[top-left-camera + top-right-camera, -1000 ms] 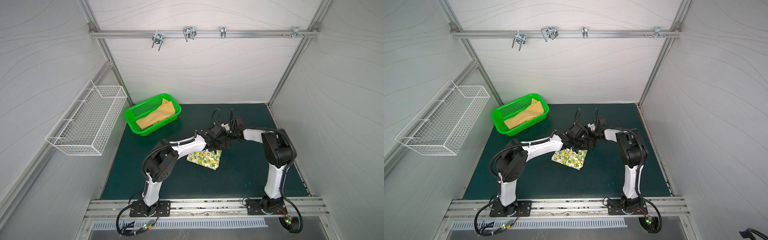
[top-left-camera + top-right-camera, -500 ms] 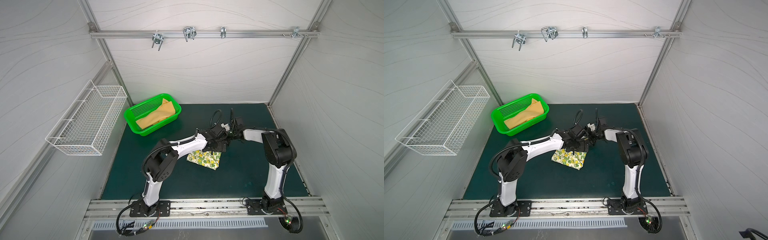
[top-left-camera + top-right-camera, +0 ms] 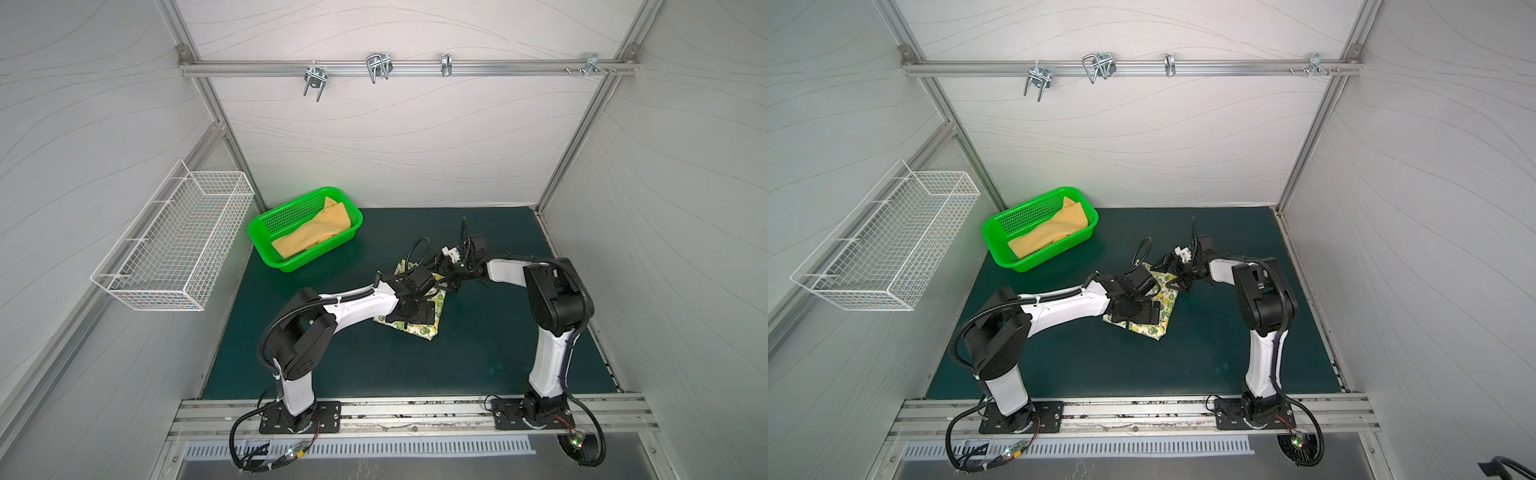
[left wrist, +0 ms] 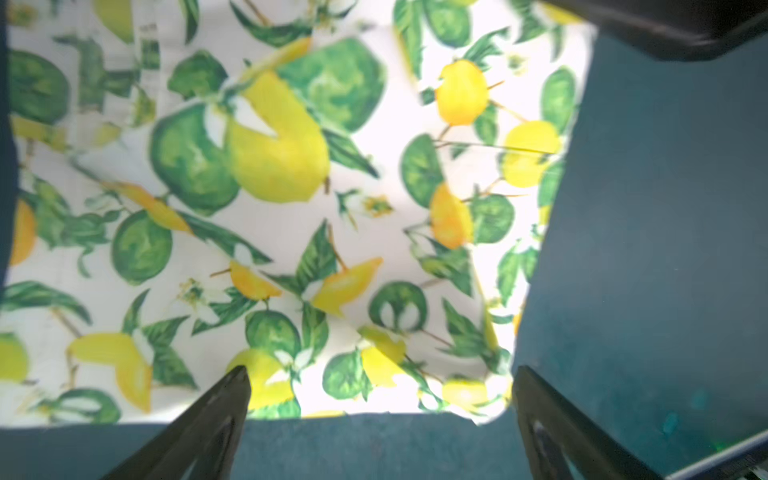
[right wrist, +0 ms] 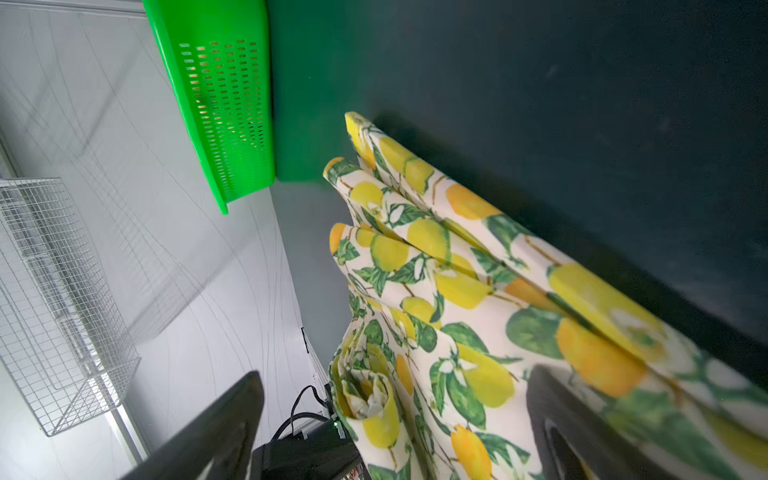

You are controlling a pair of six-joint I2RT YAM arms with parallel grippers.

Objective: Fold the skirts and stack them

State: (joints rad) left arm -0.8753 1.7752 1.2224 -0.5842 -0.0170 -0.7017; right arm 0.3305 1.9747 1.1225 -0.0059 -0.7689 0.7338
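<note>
The lemon-print skirt (image 3: 420, 331) (image 3: 1152, 329) lies folded on the green mat mid-table. My left gripper (image 3: 417, 316) (image 3: 1144, 318) hovers low over it, open; in the left wrist view the print (image 4: 291, 208) fills the frame and the gripper (image 4: 380, 374) straddles the skirt's edge. My right gripper (image 3: 446, 284) (image 3: 1177, 284) is at the skirt's far right corner, open; a rolled edge of the skirt (image 5: 457, 291) lies between the spread fingers of the right gripper (image 5: 395, 374). The mustard skirt (image 3: 316, 235) (image 3: 1050, 235) lies bunched in the basket.
The green plastic basket (image 3: 316, 255) (image 3: 1050, 257) (image 5: 224, 104) stands at the back left of the mat. A white wire basket (image 3: 174, 245) (image 3: 888, 245) hangs on the left wall. Hooks hang from the rail on the back wall.
My left gripper has drawn back toward the near side over the lemon skirt. The right arm and the skirt have barely moved.
</note>
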